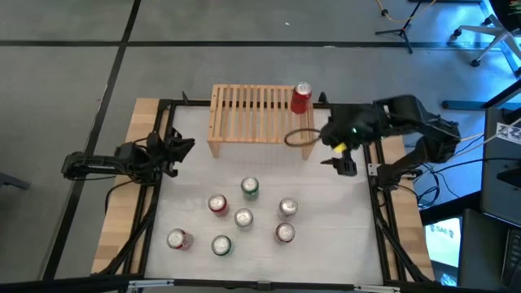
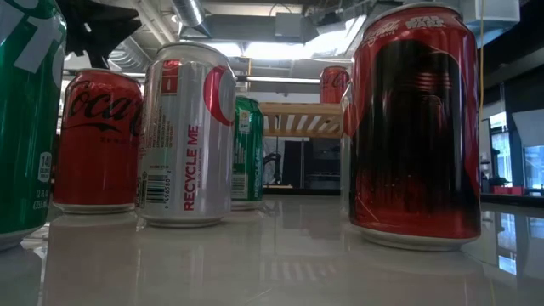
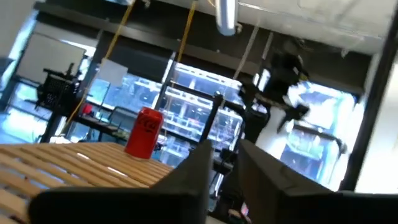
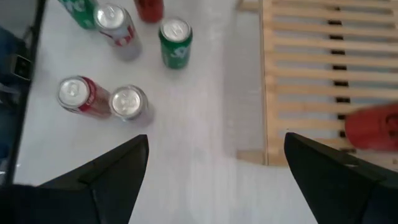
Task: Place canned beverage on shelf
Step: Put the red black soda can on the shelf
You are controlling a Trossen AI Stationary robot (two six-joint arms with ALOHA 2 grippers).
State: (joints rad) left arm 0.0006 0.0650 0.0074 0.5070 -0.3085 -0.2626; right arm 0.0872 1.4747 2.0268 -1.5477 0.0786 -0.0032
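Red can upright on shelf | 7 cans left on table | right gripper wide open, empty | left gripper nearly closed, empty

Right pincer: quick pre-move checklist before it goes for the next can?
1. Right pincer open and empty: ok.
2. Red can upright on the shelf, at its right end: ok.
3. Free slats left of that can: ok.
4. Seven cans upright on the table; nearest, a green can: ok.
5. Left pincer parked at the left edge, clear of the cans: ok.
6. Left pincer's opening: nearly closed.
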